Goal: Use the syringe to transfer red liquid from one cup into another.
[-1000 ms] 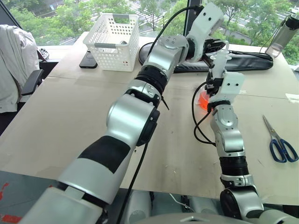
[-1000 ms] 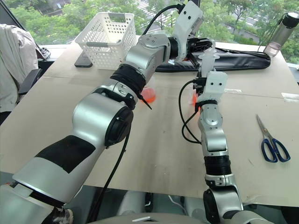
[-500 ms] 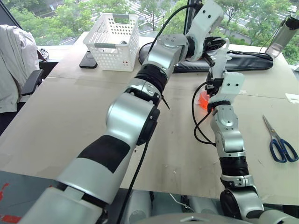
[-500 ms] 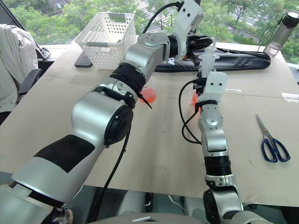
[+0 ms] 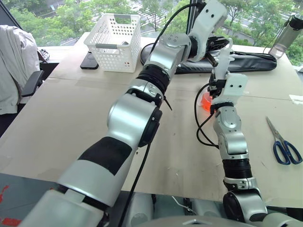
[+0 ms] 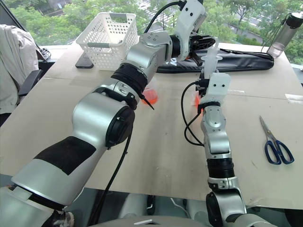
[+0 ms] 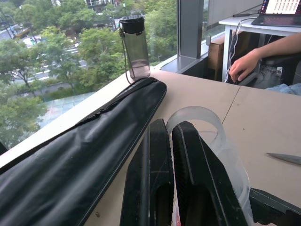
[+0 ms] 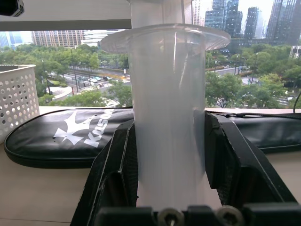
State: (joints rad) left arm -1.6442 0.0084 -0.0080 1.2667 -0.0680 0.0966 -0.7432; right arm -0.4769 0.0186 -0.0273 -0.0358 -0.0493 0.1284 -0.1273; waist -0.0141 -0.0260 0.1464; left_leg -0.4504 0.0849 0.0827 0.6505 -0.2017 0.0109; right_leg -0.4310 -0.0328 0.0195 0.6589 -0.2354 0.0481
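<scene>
your right gripper (image 8: 169,155) has its fingers clamped around the barrel of the syringe (image 8: 168,117), holding it upright above the table (image 5: 71,109), its flange on top. the left gripper (image 7: 171,155) has its fingers closed on the thin ring at the top of the plunger (image 5: 228,47). below the right hand an orange-red glow marks a cup (image 5: 206,101) with red liquid (image 5: 205,103); a second cup (image 6: 150,96) with red in it sits near the left forearm. i can't tell which is the wider one, or whether the tip is in the liquid.

the step looks like working the plunger. keep the right grip firm and the barrel vertical so the tip stays over its cup. move the left fingers straight along the syringe's axis, slowly; any sideways shove may tilt the barrel or knock the light cup over.
</scene>
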